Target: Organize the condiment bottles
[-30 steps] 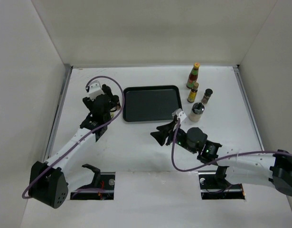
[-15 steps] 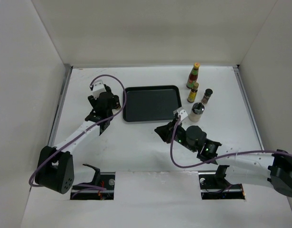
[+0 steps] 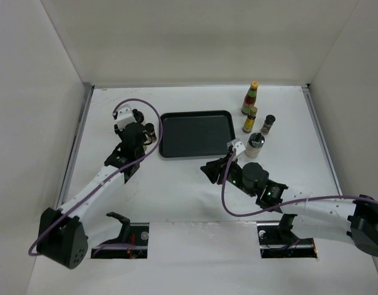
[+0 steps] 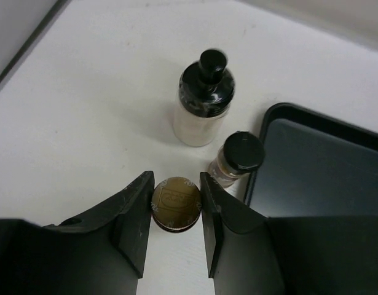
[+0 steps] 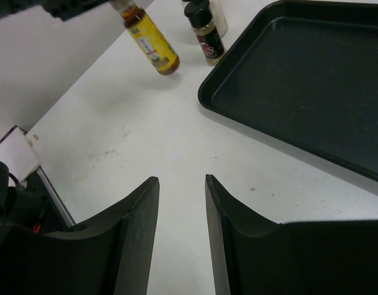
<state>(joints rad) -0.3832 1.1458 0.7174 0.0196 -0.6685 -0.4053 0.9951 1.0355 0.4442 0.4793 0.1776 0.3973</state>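
**The left gripper [image 4: 176, 186] is clamping the amber bottle [image 4: 176, 204] by its cap; the right gripper [image 5: 181, 184] is hovering empty, fingers apart.**

The left fingers are pressing the bronze cap from both sides, so the bottle is hanging below them. In the right wrist view it appears to be clear of the table. Gripping from above is keeping the fingers off the pale bottle [image 4: 204, 101] at 12 o'clock and the dark-capped jar [image 4: 238, 157] at 1 o'clock, just beside the tray [image 4: 324, 178]. The red bottle [image 3: 251, 98] and silver-lidded shaker [image 3: 255, 145] are standing with two more at the tray's 2 o'clock. The right gripper, near the tray's 5 o'clock corner, is probably leaving the tray approach free.
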